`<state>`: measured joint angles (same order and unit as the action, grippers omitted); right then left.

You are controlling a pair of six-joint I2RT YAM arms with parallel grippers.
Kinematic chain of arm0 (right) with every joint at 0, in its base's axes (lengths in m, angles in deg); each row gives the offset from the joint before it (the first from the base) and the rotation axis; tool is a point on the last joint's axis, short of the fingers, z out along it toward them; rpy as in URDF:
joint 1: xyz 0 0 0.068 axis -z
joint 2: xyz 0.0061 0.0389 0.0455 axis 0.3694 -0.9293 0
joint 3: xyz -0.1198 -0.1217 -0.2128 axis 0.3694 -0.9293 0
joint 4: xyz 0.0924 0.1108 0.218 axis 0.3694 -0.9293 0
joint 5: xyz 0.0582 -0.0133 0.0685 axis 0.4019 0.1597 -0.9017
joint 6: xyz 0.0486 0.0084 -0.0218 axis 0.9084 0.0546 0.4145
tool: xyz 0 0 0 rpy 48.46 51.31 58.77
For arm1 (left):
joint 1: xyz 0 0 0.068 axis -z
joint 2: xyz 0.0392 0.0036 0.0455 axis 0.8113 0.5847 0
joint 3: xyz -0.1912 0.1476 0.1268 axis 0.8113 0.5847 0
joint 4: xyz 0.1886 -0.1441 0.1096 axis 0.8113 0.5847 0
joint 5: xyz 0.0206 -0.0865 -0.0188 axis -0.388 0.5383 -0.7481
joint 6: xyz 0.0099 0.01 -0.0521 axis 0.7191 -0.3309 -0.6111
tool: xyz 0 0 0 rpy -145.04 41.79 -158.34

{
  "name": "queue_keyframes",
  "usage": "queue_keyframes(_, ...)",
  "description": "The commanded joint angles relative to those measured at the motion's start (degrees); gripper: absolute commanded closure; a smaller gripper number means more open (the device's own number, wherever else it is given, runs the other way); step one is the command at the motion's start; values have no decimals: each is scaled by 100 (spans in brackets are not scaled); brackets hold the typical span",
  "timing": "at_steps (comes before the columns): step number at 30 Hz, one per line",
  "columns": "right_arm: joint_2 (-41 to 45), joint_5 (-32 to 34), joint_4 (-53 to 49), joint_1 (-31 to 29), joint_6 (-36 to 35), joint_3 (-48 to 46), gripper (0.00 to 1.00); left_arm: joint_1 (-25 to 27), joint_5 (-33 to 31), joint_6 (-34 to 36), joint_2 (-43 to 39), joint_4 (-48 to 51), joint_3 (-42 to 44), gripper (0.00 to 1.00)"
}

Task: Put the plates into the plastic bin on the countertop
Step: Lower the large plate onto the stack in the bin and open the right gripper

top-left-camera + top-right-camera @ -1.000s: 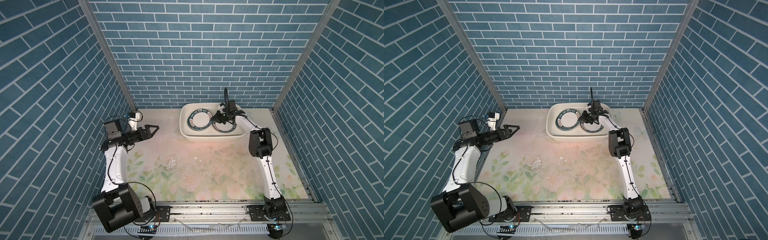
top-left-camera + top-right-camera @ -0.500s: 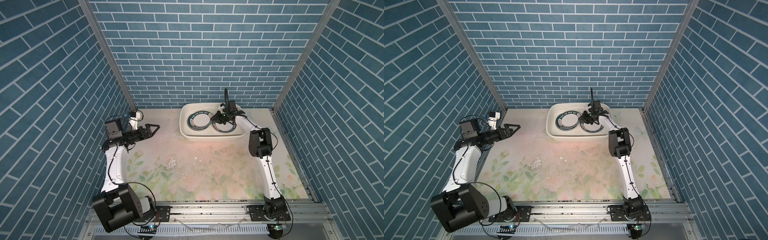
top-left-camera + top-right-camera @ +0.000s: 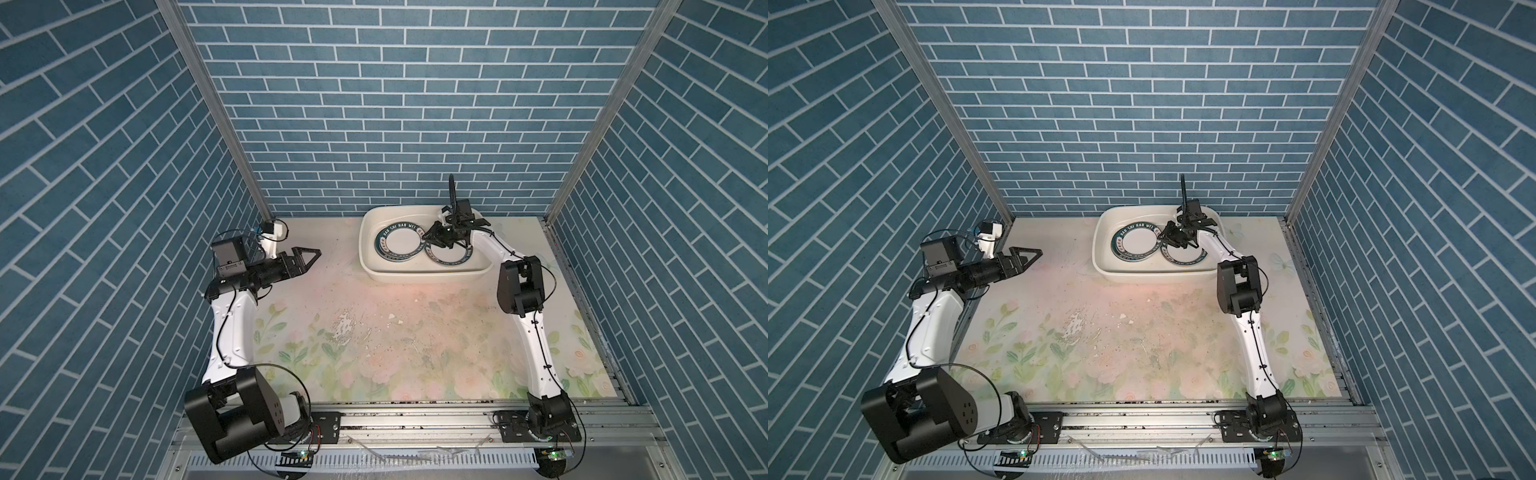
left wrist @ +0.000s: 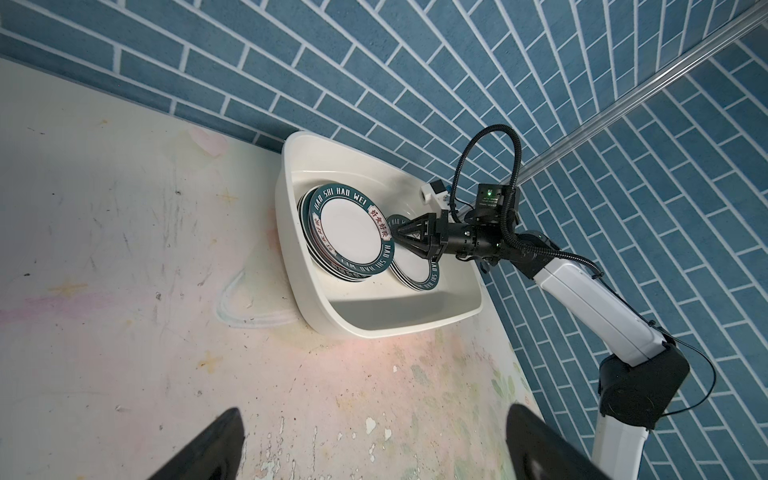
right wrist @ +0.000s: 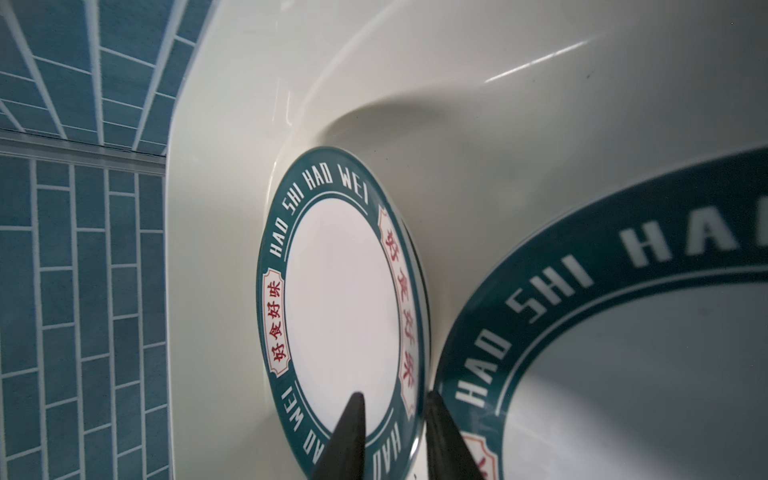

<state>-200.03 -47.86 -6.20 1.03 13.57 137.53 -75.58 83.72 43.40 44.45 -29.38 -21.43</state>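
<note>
The round white plates [image 4: 351, 230] with dark teal, lettered rims lie in two stacks side by side inside the large glossy white plastic bin [image 3: 419, 277]. The bin sits at the back of the pale cream, flower-printed countertop [image 3: 415, 332], close to the blue brick-pattern wall [image 3: 395, 124]. The left stack's top plate [image 5: 340, 299] and the right stack's top plate [image 5: 623, 374] nearly meet at their rims. More plates show beneath each (how many, I cannot count).

My right claw [image 5: 392, 395] reaches down into the bin between the two stacks. Its jaws stand a narrow way apart. One finger [image 5: 349, 432] is over the left top plate's white centre and the other is past that plate's edge, so the teal rim runs between them. Whether either pad presses the plate I cannot tell.

My left claw [image 3: 312, 258] hangs above the countertop's left side, well apart from the bin and pointing toward it. Its jaws are spread wide and hold nothing.
</note>
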Motion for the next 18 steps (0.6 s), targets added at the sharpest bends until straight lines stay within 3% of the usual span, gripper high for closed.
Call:
queue_keyframes(1,75,169,-333,-41,-313,171,73,45,57,33,7,-36,-142,0)
queue_keyframes(11,-102,-223,-333,-81,-246,407,73,67,41,75,-39,-24,-107,1)
queue_keyframes(18,-100,-352,-343,-89,-150,556,73,86,-179,484,-107,381,-230,0)
